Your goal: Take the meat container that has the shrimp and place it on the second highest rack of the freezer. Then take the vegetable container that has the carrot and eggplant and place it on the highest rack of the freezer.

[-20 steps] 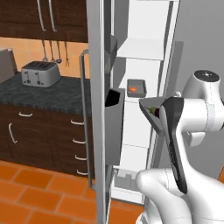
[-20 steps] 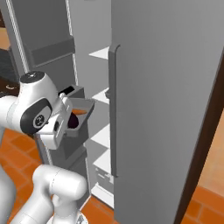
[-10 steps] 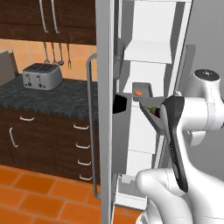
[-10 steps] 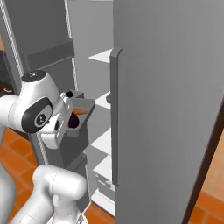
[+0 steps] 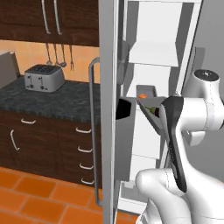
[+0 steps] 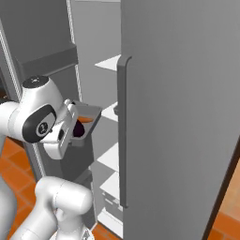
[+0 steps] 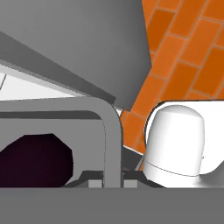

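Note:
My gripper [image 7: 107, 178] is shut on the rim of a grey vegetable container [image 7: 110, 127], which I hold up in front of the open freezer [image 5: 153, 57]. The dark purple eggplant [image 7: 35, 162] lies inside it. In the right base view the container [image 6: 90, 112] tilts off the gripper [image 6: 74, 133], with the orange carrot [image 6: 84, 120] and the eggplant [image 6: 78, 129] in it. From the left base, the held container [image 5: 148, 109] hangs just below a shelf that carries another grey container [image 5: 148, 90] with the small orange-red shrimp [image 5: 142, 96].
The grey freezer door [image 5: 109, 131] with its long bar handle [image 5: 92, 131] stands open on the left. A second closed grey door [image 6: 178, 117] rises on the right. White shelves [image 6: 110, 63] step up inside. A toaster [image 5: 43, 78] sits on the dark counter.
Both base views have shifted a little, so the base has moved towards the freezer. The held container stays in the grip and sits slightly closer to the shelves.

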Motion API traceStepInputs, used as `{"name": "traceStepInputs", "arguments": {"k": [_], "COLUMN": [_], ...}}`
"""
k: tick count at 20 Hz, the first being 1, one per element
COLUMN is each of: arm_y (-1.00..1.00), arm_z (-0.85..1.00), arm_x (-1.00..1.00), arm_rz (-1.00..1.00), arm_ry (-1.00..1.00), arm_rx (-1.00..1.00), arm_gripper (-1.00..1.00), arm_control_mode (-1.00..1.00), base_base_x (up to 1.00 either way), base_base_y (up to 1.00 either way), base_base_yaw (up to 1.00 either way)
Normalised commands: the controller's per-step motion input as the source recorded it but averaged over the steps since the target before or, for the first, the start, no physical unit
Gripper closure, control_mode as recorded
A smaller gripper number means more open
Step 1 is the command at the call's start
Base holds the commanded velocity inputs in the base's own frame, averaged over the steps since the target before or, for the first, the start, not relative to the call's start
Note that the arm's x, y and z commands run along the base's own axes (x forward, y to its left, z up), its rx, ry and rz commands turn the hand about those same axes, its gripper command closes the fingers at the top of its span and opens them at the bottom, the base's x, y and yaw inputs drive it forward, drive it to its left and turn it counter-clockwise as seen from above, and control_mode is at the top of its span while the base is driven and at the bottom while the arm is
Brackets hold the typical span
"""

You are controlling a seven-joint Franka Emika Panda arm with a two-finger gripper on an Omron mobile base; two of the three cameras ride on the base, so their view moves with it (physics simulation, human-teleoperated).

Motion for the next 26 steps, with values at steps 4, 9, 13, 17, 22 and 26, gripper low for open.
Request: {"name": "traceStepInputs", "arguments": {"k": [4,9,13,17,22,26], "arm_y": [0.00,0.00,0.00,0.00,0.00,0.00], "arm_z": [0.00,0.00,0.00,0.00,0.00,0.00], "arm_x": [0.00,0.00,0.00,0.00,0.00,0.00], "arm_rz": [0.00,0.00,0.00,0.00,0.00,0.00], "arm_ry": [0.00,0.00,0.00,0.00,0.00,0.00], "arm_rx": [0.00,0.00,0.00,0.00,0.00,0.00], "arm_gripper": [1.00,1.00,1.00,1.00,1.00,1.00], "arm_control_mode": [1.00,1.00,1.00,1.00,1.00,1.00], "base_base_x": [0.38,0.01,-0.17,-0.26,0.11,0.59], "base_base_y": [0.00,0.00,-0.01,-0.33,-0.29,0.00], "base_base_yaw": [0.00,0.00,0.00,0.01,0.01,0.00]}}
